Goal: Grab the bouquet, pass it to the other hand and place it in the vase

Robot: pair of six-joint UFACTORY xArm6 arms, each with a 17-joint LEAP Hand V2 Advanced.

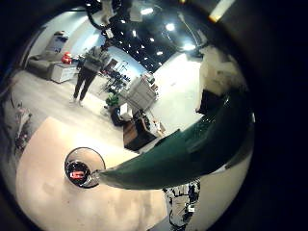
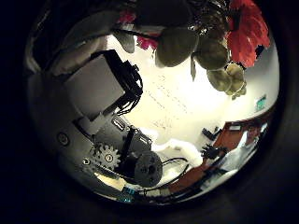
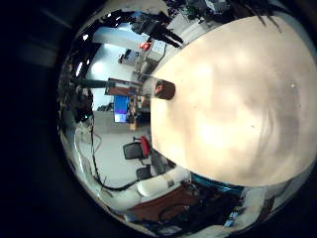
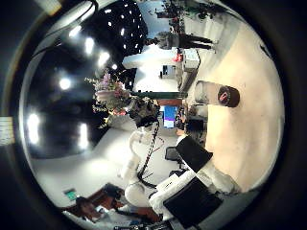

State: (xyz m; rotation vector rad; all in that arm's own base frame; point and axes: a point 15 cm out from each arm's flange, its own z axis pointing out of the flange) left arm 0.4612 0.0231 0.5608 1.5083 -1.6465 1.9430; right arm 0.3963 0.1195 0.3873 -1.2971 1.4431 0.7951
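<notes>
No legible text, label, brand, number or sign appears in any of the four palm views. The vase [image 3: 164,90] on the surface [image 3: 238,109] carries a red patch at its base, but no characters on it can be resolved. A lit screen [image 4: 170,116] in the room shows only blue and purple areas, with nothing readable.

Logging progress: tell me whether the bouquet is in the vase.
No: the bouquet is up in the air, away from the vase on the table.

Bouquet [image 4: 115,94] aloft; vase [image 3: 163,90] upright on table [image 3: 238,109]
</notes>
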